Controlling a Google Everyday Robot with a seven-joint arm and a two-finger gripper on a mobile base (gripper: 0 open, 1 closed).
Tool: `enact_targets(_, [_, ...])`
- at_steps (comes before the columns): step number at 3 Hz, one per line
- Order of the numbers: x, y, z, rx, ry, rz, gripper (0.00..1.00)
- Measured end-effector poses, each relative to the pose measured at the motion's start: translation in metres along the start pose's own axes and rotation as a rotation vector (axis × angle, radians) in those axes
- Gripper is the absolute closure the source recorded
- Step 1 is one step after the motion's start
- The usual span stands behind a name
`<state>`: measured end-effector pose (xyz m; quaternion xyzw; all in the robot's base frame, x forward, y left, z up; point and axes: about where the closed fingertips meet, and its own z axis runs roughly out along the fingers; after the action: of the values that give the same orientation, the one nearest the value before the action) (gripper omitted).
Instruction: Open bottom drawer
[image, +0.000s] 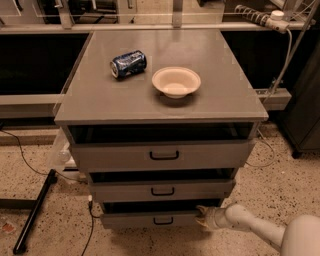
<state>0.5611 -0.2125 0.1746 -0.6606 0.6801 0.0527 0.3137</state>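
Note:
The bottom drawer (130, 220) is the lowest, narrowest grey front of the cabinet, with a small black loop handle (163, 220). It stands pulled out a little, with a dark gap above its front. My gripper (202, 218) is low at the drawer's right end, at the end of a white arm (250, 224) that comes in from the lower right. Its tip touches or sits right beside the drawer's right front corner.
The mid-sized drawer (160, 190) and the widest top drawer (160, 156) are above, both slightly open. On the cabinet top (100, 100) lie a blue can (128, 63) and a cream bowl (176, 82). A black bar (34, 212) lies on the speckled floor, left.

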Motion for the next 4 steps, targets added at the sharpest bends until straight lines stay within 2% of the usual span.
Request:
enact_targets(1, [0.000, 0.000, 0.000, 0.000, 0.000, 0.000, 0.58])
enact_targets(2, [-0.003, 0.003, -0.003, -0.012, -0.040, 0.011, 0.35])
enact_targets(3, [-0.004, 0.002, -0.006, -0.011, -0.043, 0.010, 0.38])
enact_targets(4, [0.007, 0.040, -0.033, -0.020, -0.058, -0.005, 0.61])
